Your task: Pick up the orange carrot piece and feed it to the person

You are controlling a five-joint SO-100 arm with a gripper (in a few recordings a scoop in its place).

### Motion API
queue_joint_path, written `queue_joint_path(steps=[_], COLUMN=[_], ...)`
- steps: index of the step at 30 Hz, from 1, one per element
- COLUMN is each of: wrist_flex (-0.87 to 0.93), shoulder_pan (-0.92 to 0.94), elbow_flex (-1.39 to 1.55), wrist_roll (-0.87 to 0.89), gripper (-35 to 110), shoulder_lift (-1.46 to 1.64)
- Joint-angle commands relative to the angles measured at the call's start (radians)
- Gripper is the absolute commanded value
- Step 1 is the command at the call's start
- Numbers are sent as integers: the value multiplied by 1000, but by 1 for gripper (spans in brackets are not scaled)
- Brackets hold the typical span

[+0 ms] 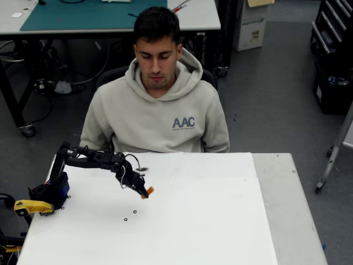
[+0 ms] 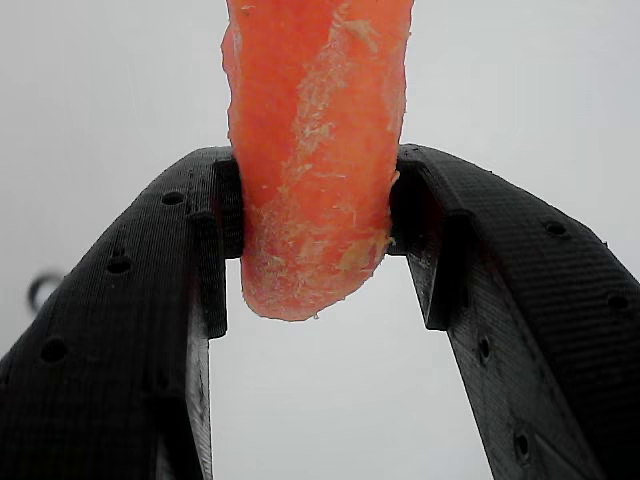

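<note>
Overhead view
Table: white top filling the lower part of the frame, with a grey strip along its right side.
Arm: black, rising from a base at the left edge of the table and reaching right toward the left-centre of the frame.
Clamp: yellow, at the lower left beside the arm's base.
Gripper: pointing down and to the right, at the left-centre of the frame, above the white top.
Carrot: small orange piece at the gripper's tip, over the table; held clear of the surface.
Person: seated at the far edge of the table, upper centre of the frame, in a beige hoodie, head bowed toward the table; well apart from the carrot.
Bench: second table with a green mat, behind the person at the top of the frame.

Wrist view
Fingers: two black printed fingers, rising from the lower left and lower right corners and converging at mid-frame.
Carrot: upright in the upper centre, rough orange surface, rounded lower end hanging just below the fingertips.
Jaws: clamped on the carrot, one tip pressing each side of it.
Background: plain white table surface.
</note>
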Motion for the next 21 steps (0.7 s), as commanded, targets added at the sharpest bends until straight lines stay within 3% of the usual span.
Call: queue_joint_path(steps=[1, 9, 21], wrist_flex=[5, 3, 2], shoulder_pan=[-31, -123, -236], elbow_flex=[-198, -503, -946], wrist_roll=[-14, -17, -17], gripper=[-2, -2, -2], shoulder_lift=[51, 21, -287])
